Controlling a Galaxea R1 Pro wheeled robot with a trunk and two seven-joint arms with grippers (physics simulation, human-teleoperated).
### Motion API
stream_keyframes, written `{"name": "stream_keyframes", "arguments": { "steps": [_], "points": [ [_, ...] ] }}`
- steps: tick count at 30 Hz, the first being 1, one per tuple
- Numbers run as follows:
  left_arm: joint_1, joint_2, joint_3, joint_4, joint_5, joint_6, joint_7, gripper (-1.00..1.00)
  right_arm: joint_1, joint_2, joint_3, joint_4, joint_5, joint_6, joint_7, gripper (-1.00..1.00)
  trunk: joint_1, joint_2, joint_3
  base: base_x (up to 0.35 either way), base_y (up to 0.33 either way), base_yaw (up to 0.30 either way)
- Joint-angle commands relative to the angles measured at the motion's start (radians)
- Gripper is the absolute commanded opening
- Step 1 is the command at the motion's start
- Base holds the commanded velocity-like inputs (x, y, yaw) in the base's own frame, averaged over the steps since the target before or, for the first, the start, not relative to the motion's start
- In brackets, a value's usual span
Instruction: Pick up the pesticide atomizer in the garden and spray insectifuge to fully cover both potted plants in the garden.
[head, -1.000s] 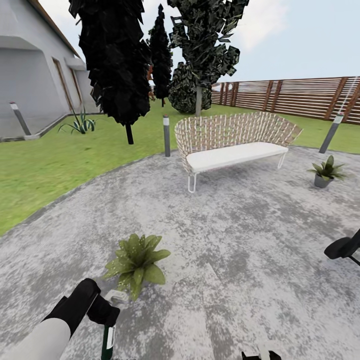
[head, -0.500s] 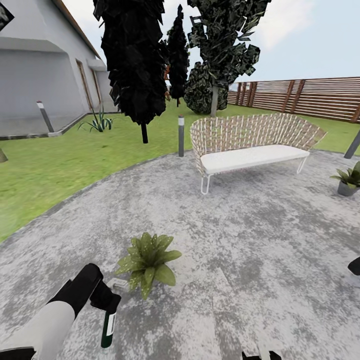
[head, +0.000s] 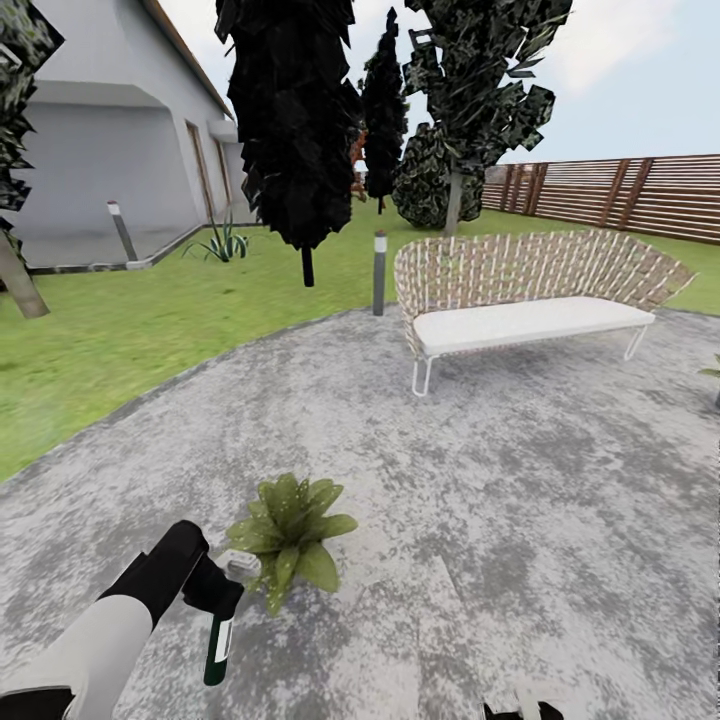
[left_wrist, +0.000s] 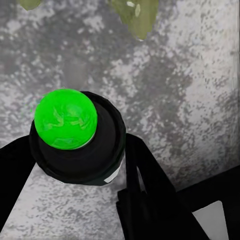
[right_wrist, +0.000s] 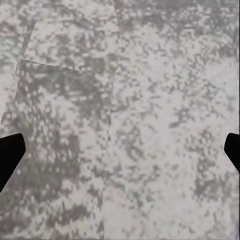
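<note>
Left claw (head: 212, 598): clamped around the pesticide atomizer (head: 217, 648), gripping it near its upper end; the slim dark bottle with its white label hangs down from the fingers over the paved patio (head: 480, 500).
Atomizer from the left wrist camera: a dark round body (left_wrist: 77, 145) seen end-on with a bright green dome on it, a black finger (left_wrist: 142, 175) pressed against its side.
Broad-leaved potted plant (head: 288, 535): on the patio just beside the left claw, on the side toward the wicker sofa; its leaf tips (left_wrist: 135, 15) show past the bottle in the left wrist camera.
Right claw (right_wrist: 120, 150): spread wide, nothing between the dark fingertips (right_wrist: 10, 152), bare mottled paving beneath.
Wicker sofa (head: 530, 300): white cushion, at the far side of the patio, well apart from the plant.
Bollard lamp (head: 379, 272): at the patio edge, just beside the sofa's end.
Lawn (head: 130, 330): beyond the patio, with dark trees (head: 295, 120), a grey house (head: 110, 160) and a wooden fence (head: 620, 195) behind the sofa.
</note>
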Motion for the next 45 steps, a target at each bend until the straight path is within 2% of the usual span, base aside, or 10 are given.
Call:
{"name": "stream_keyframes", "arguments": {
  "steps": [1, 6, 16, 32, 35, 36, 39, 40, 42, 45],
  "points": [
    [-0.001, -0.001, 0.005, -0.001, -0.01, 0.005, -0.01, -1.0, 0.0, -0.002, 0.009, 0.002, -0.005, -0.003, -0.003, 1.0, 0.0, 0.0, -0.001, 0.002, -0.272, 0.018],
    [-0.001, 0.0, 0.005, -0.001, -0.011, 0.005, -0.01, -1.0, 0.0, -0.012, 0.01, 0.007, -0.004, -0.003, -0.002, 1.0, 0.0, 0.0, -0.001, 0.002, -0.273, 0.005],
    [0.001, 0.002, 0.006, 0.0, -0.011, 0.006, -0.01, -1.0, -0.001, -0.007, 0.007, 0.001, -0.007, 0.0, -0.003, 1.0, 0.0, 0.0, -0.001, 0.152, -0.243, 0.008],
    [0.008, 0.003, 0.005, 0.014, -0.007, 0.005, -0.012, -1.0, -0.001, -0.006, 0.007, 0.001, -0.007, 0.0, -0.003, 1.0, 0.0, 0.0, -0.001, 0.074, -0.071, 0.243],
    [0.004, 0.005, 0.003, 0.015, -0.009, 0.005, -0.062, -1.0, 0.0, -0.004, 0.007, 0.001, -0.008, 0.0, -0.004, 1.0, 0.0, 0.0, -0.001, 0.0, 0.0, 0.261],
    [0.001, 0.009, 0.004, 0.012, -0.022, 0.005, -0.098, -1.0, -0.001, -0.004, 0.006, 0.0, -0.008, 0.0, -0.004, 1.0, 0.0, 0.0, -0.001, 0.0, 0.0, 0.261],
    [-0.002, 0.011, 0.006, 0.005, -0.077, 0.006, -0.129, -1.0, 0.0, -0.004, 0.005, 0.0, -0.008, 0.0, -0.003, 1.0, 0.0, 0.0, -0.001, 0.0, 0.0, 0.175],
    [-0.003, 0.015, 0.005, -0.001, -0.101, 0.006, -0.18, -1.0, -0.001, -0.004, 0.005, -0.002, -0.008, 0.0, -0.003, 1.0, 0.0, 0.0, -0.001, 0.0, 0.0, 0.011],
    [-0.008, 0.021, 0.005, 0.0, -0.125, 0.006, -0.191, -1.0, -0.001, -0.004, 0.005, -0.002, -0.008, 0.0, -0.003, 1.0, 0.0, 0.0, -0.001, 0.0, 0.0, 0.002],
    [-0.008, 0.021, 0.005, 0.0, -0.128, 0.006, -0.192, -1.0, -0.001, -0.004, 0.005, -0.002, -0.008, 0.0, -0.003, 1.0, 0.0, 0.0, -0.001, 0.0, 0.0, 0.01]
  ]
}}
